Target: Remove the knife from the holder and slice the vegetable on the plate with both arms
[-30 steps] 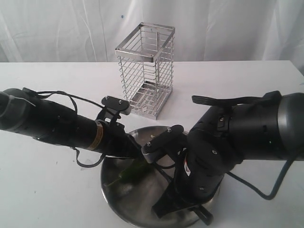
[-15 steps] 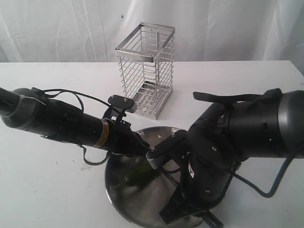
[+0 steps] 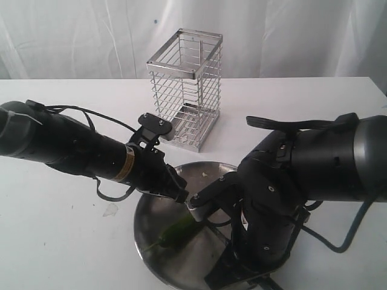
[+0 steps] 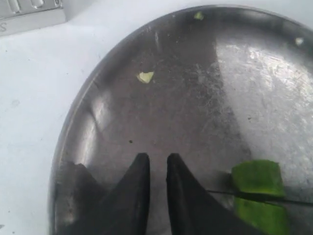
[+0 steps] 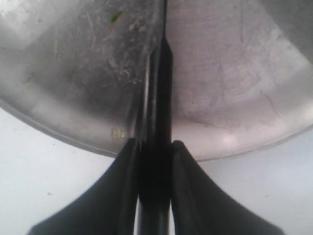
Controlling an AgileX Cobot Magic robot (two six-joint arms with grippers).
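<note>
The vegetable point(image 3: 176, 231) lies on the steel plate point(image 3: 158, 208), a green pod with its thin stem toward the front rim. In the left wrist view the knife blade point(image 4: 259, 197) crosses the vegetable point(image 4: 257, 177) as a thin dark line. My right gripper point(image 5: 155, 146) is shut on the knife's black handle point(image 5: 156, 166) at the plate's point(image 5: 220, 73) rim, with the blade point(image 5: 164, 44) running out over the metal. My left gripper point(image 4: 154, 161) hovers over the plate point(image 4: 171, 107) beside the pod, fingers drawn together with only a narrow slit and nothing in it.
The wire holder point(image 3: 184, 90) stands upright behind the plate, with no knife showing in it; its base point(image 4: 29, 17) shows in the left wrist view. Small cut bits point(image 4: 145, 76) lie on the plate. The bulky right arm point(image 3: 290, 193) covers the plate's right side.
My left gripper has risen slightly. The right arm has moved toward the plate's front. The vegetable has shifted toward the front rim.
</note>
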